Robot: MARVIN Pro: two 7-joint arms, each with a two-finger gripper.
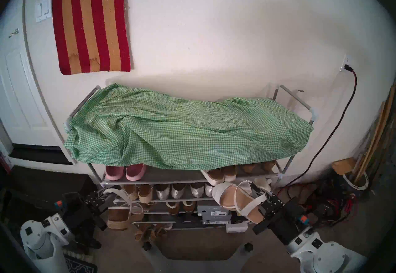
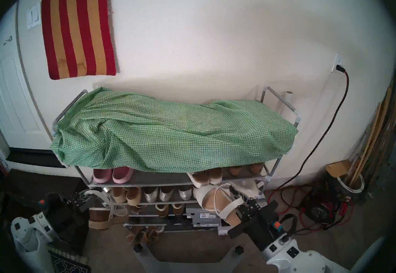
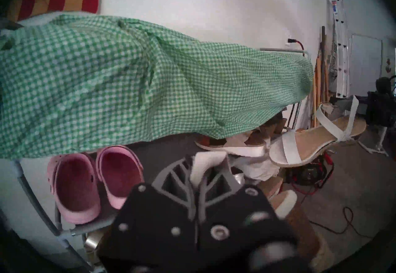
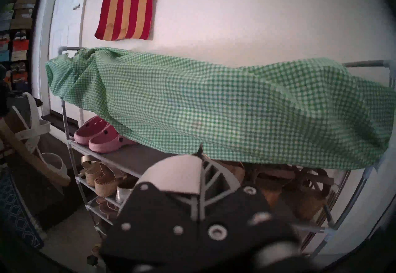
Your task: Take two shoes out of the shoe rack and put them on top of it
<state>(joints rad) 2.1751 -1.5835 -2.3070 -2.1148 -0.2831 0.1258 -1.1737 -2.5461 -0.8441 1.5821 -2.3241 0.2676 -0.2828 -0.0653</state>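
Observation:
The grey shoe rack [image 1: 296, 99] stands against the wall, a green gingham cloth [image 1: 182, 128] draped over its top shelf. My left gripper [image 1: 105, 197] is shut on the white strap of one wedge sandal [image 1: 121, 215], which hangs in front of the rack's lower left. The left wrist view shows the fingers [image 3: 171, 178] pinching the strap [image 3: 209, 164]. My right gripper [image 1: 256, 192] is shut on the other wedge sandal [image 1: 232, 200], held roughly level, insole showing, in front of the rack's right side. In the right wrist view the gripper [image 4: 200, 155] clamps its white band [image 4: 175, 171].
Pink clogs [image 1: 126, 171] and white chunky shoes [image 1: 218, 177] sit on the second shelf. Espadrilles [image 1: 140, 193] and silver flats [image 1: 177, 192] sit below, with shoe boxes [image 1: 214, 212] lower. Red cables [image 1: 321, 199] lie on the floor at right. A door [image 1: 17, 86] is at left.

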